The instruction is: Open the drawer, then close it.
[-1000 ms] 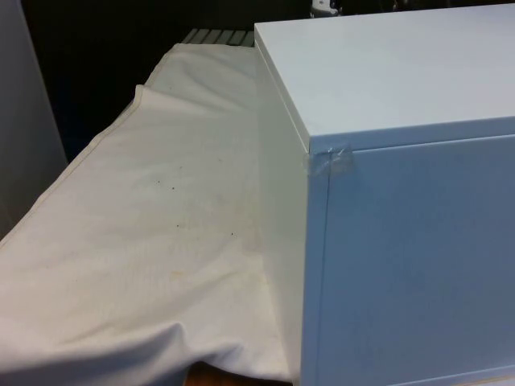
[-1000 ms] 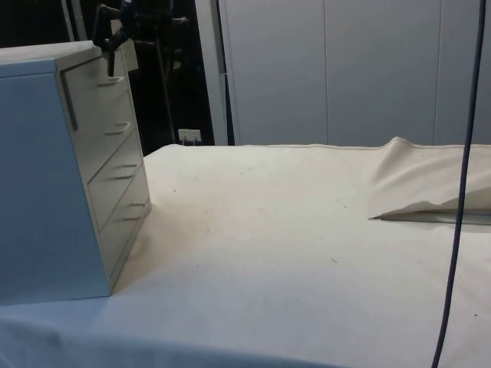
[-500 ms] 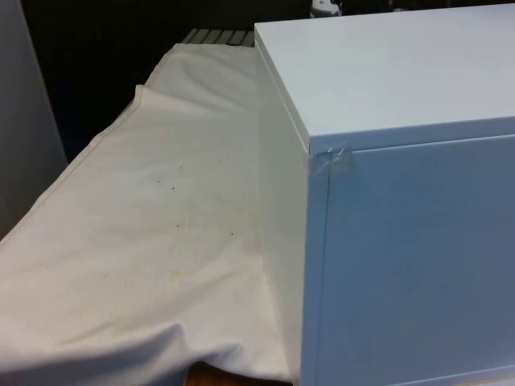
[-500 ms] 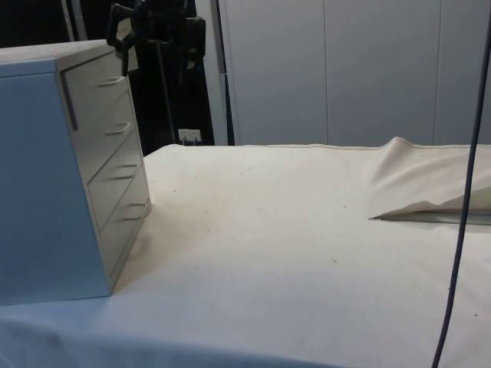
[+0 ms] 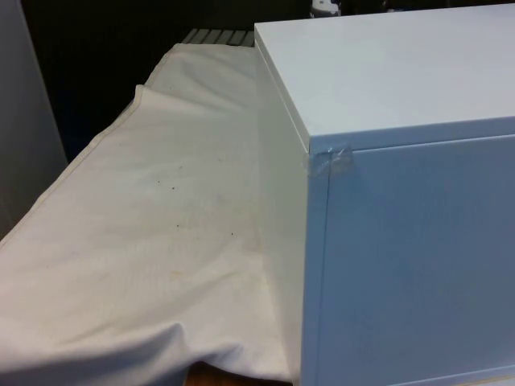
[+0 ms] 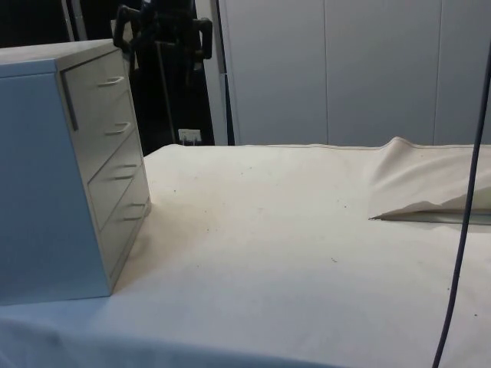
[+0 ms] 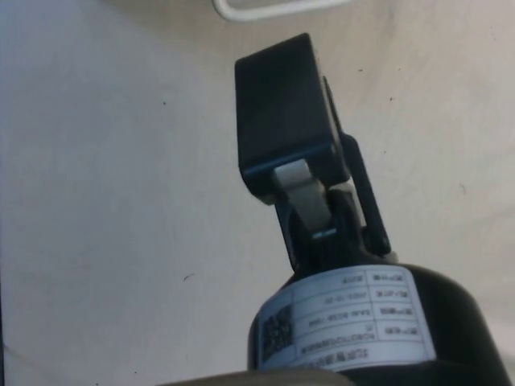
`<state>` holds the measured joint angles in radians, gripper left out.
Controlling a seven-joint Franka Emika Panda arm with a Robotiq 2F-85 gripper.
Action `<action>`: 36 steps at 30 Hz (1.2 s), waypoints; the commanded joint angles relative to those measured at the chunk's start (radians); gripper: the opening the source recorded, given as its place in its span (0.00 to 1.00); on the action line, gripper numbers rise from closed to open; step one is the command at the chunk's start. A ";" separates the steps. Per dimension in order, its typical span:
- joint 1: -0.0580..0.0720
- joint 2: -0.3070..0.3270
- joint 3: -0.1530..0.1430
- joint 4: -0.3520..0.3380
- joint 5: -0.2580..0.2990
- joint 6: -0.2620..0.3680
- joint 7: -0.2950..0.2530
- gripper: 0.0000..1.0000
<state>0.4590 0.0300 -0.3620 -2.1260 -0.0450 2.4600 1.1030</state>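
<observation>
Well, nearest me the counter (image 6: pixel 291 230) w/ its white cloth is bare. The chest of drawers (image 6: pixel 46 176) sits at 9 o'clock in the side view, fronts facing across the cloth. All drawers look flush, incl. the top drawer (image 6: pixel 98 96), so I'd say nothing's been pulled out yet. Beyond it the gripper (image 6: pixel 163 32) hangs at approx. 2 o'clock from the top handle (image 6: pixel 111 80), clear of the chest, not touching. The jaws are spread wide. To do it well: come back in level w/ that handle, straddle the bar, don't graze the drawer face. Then pull straight out along the runners and push back squarely till flush, else the chest may skid on the cloth.
</observation>
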 commanded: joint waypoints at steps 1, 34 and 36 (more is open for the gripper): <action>-0.002 0.003 -0.002 -0.001 -0.016 0.011 0.027 1.00; -0.012 0.040 -0.024 0.013 -0.017 0.111 0.119 1.00; -0.012 0.042 -0.024 0.014 -0.017 0.123 0.126 1.00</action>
<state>0.4470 0.0670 -0.3830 -2.1150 -0.0490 2.5640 1.2070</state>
